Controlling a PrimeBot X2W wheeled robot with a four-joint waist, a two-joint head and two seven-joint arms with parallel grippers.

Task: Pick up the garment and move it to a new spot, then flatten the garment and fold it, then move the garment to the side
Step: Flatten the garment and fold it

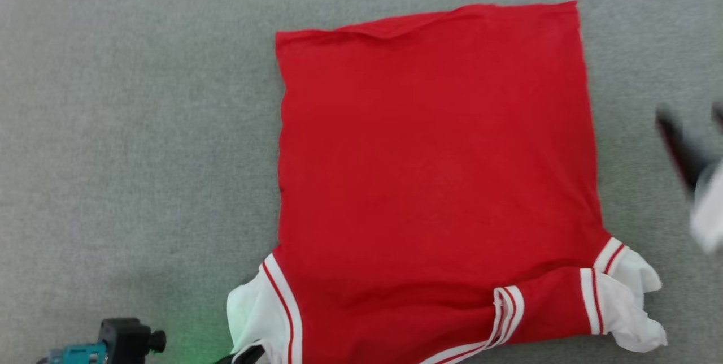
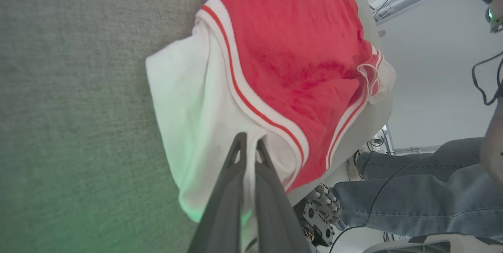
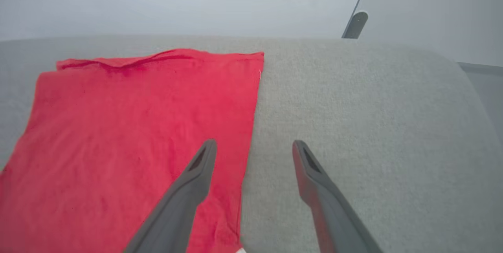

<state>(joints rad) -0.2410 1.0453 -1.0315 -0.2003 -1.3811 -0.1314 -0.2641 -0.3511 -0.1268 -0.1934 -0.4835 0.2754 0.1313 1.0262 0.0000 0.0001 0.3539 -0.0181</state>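
The garment [image 1: 435, 172] lies spread on the grey padded surface [image 1: 141, 126], plain red back up, hem at the far side. Its white sleeves with striped trim bunch at the near edge. In the left wrist view my left gripper [image 2: 250, 140] is shut, its tips pinching the white sleeve [image 2: 188, 99] at the garment's near left corner; it shows dark at the head view's bottom edge [image 1: 248, 357]. My right gripper [image 1: 692, 138], blurred at the right edge, stands open and empty beside the garment. Its fingers [image 3: 204, 162] hover over the bare grey surface right of the garment.
A black and teal device [image 1: 113, 344] sits at the near left corner. In the left wrist view a person's jeans-clad legs [image 2: 432, 194] and a metal wheel [image 2: 320, 209] show past the surface's near edge. Bare grey surface lies left and right of the garment.
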